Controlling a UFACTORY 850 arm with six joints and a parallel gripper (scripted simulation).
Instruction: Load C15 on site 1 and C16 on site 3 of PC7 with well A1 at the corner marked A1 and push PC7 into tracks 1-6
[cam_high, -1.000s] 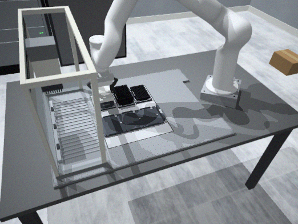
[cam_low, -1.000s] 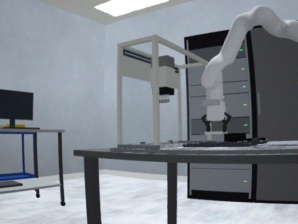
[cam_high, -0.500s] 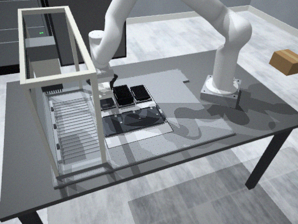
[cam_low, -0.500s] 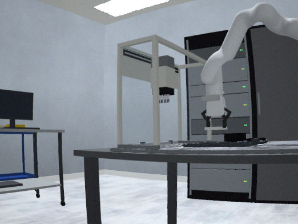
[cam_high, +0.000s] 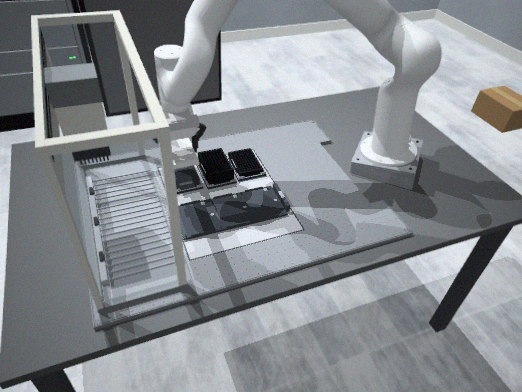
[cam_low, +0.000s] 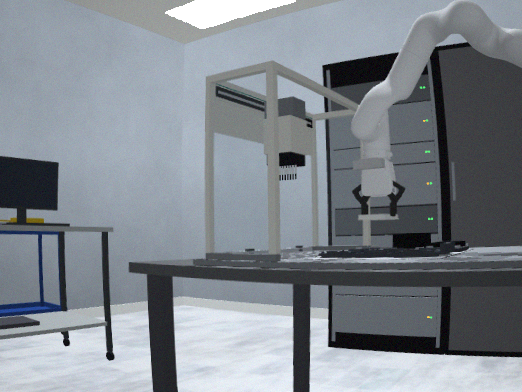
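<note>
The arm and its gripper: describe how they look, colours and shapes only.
The arm is smooth, glossy white, with thick rounded links and bulging joints, on a round flange bolted to a square grey base plate. The gripper has a white boxy body with black angled fingers. No cables or markings show.
</note>
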